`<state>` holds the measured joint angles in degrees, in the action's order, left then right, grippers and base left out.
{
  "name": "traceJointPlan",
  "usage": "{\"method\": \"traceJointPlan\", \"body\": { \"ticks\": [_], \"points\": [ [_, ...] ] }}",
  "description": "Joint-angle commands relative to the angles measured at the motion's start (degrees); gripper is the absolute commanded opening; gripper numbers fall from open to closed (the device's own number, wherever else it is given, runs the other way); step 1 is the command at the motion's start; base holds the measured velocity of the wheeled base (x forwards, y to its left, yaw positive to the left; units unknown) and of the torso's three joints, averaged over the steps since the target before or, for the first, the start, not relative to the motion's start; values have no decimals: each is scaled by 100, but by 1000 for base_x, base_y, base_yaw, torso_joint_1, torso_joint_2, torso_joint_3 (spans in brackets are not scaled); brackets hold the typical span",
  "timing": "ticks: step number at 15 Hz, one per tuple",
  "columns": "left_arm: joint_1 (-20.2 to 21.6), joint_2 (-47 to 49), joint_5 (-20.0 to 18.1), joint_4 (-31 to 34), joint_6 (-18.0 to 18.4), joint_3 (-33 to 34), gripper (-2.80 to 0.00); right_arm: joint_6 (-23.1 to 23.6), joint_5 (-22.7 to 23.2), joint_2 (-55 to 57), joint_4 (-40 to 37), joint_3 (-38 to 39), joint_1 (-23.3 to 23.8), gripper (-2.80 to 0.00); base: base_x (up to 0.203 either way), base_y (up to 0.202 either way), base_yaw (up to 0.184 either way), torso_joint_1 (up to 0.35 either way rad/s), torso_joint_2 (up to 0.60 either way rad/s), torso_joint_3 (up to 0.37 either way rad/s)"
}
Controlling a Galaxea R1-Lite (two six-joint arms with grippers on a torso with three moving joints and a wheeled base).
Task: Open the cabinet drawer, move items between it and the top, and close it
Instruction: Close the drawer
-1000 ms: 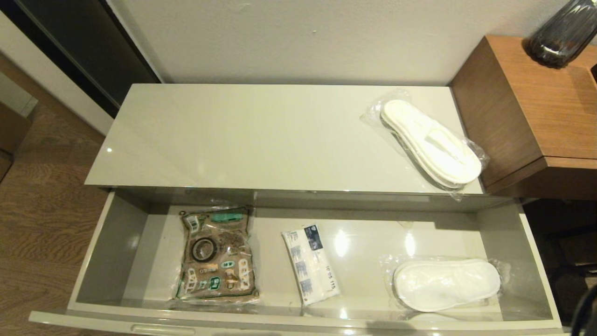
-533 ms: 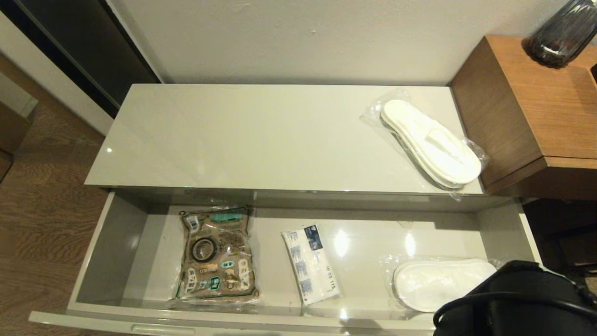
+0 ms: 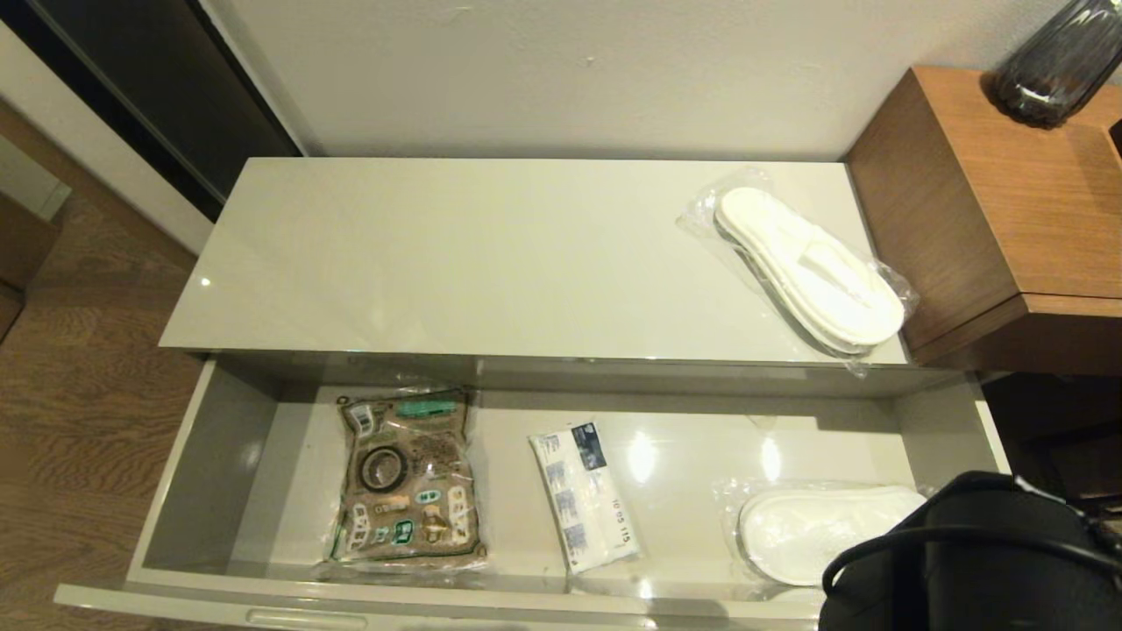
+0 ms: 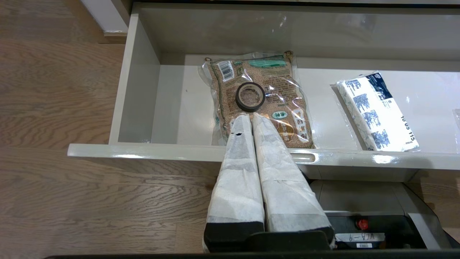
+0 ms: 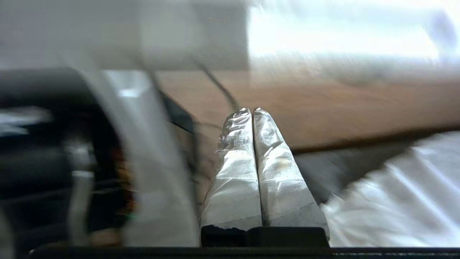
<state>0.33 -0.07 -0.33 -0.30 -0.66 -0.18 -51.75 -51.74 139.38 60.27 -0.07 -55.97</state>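
Two arms, one of them at work. Biggest thing first: the cabinet drawer [image 3: 210, 456] stands pulled fully out, so opening is done and, by my reading, the closing step is in hand. The top [image 3: 491, 254] above it carries one wrapped pair of slippers [image 3: 811, 267] at its right end, well beyond the right gripper.

Right arm [image 3: 973, 561] now, a dark bulk at the drawer's right front corner, hanging over the near end of a second slippers pack [image 3: 815, 530] on the drawer floor. Its right gripper [image 5: 249, 111] has both wrapped fingers pressed flat together, holding nothing; what lies ahead of the tips is too smeared to name. Next move, I'd say: keep those fingers shut and push the drawer closed.

Left gripper [image 4: 250, 116] sits low outside the drawer front, jaws likewise closed and empty. Just past its tips lies the black tape roll [image 4: 250, 96], resting on a brown pouch [image 4: 258, 97]. Off to the side of those tips, apart, lies the tissue pack [image 4: 377, 111].
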Motion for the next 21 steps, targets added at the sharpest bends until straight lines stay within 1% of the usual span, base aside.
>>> {"method": "traceJointPlan", "body": {
  "ticks": [1, 2, 3, 4, 6, 7, 10, 11, 12, 13, 14, 15, 16, 17, 19, 21],
  "points": [
    [2, 7, -2, -5, -4, 1, -280, 1491, 309, -503, 1321, -17, 682, -280, 0, 0, 0, 0, 0, 0],
    [2, 7, -2, -5, -4, 1, -280, 2208, 585, -611, 1948, -25, 1141, -280, 0, 0, 0, 0, 0, 0],
    [2, 7, -2, 0, -4, 1, -280, 2688, 862, -664, 2368, -44, 1517, -280, 0, 0, 0, 0, 0, 0],
    [2, 7, -2, -5, 4, 1, -280, 3045, 1135, -711, 2600, -80, 1836, -280, 0, 0, 0, 0, 0, 0],
    [2, 7, -2, -5, -4, 1, -280, 3530, 1619, -922, 2730, -352, 2322, -280, 0, 0, 0, 0, 0, 0],
    [2, 7, -2, -5, -4, 1, -280, 3849, 1831, -1078, 2736, -551, 2543, -280, 0, 0, 0, 0, 0, 0],
    [2, 7, -2, -5, -4, 1, -280, 4476, 2168, -1357, 2739, -882, 2781, -280, 0, 0, 0, 0, 0, 0],
    [2, 7, -2, -5, -4, 1, -280, 4764, 2310, -1415, 2739, -969, 3053, -280, 0, 0, 0, 0, 0, 0],
    [2, 7, -2, -5, -4, 1, -280, 4929, 2414, -1457, 2739, -1030, 3144, -280, 0, 0, 0, 0, 0, 0],
    [2, 7, -2, -5, -4, 1, -280, 4929, 2414, -1457, 2739, -1030, 3144, -280, 0, 0, 0, 0, 0, 0],
    [2, 7, -2, -5, -4, 1, -280, 5031, 2558, -1467, 2708, -1091, 3229, -280, 0, 0, 0, 0, 0, 0],
    [2, 7, -2, -5, -4, 1, -280, 5166, 2789, -1517, 2583, -1220, 3548, -280, 0, 0, 0, 0, 0, 0],
    [2, 7, -2, -5, -4, 1, -280, 5261, 2967, -1728, 2271, -1354, 3803, -280, 0, 0, 0, 0, 0, 0],
    [2, 7, -2, -5, -4, 1, -280, 5332, 3116, -1853, 2026, -1459, 3924, -280, 0, 0, 0, 0, 0, 0],
    [2, 7, -2, -5, -4, 1, -280, 5196, 3119, -2128, 1868, -1583, 3997, -280, 0, 0, 0, 0, 0, 0],
    [2, 7, -2, -5, -4, 1, -280, 5230, 3151, -2550, 1777, -1431, 4039, -280, 0, 0, 0, 0, 0, 0]
  ]
}}
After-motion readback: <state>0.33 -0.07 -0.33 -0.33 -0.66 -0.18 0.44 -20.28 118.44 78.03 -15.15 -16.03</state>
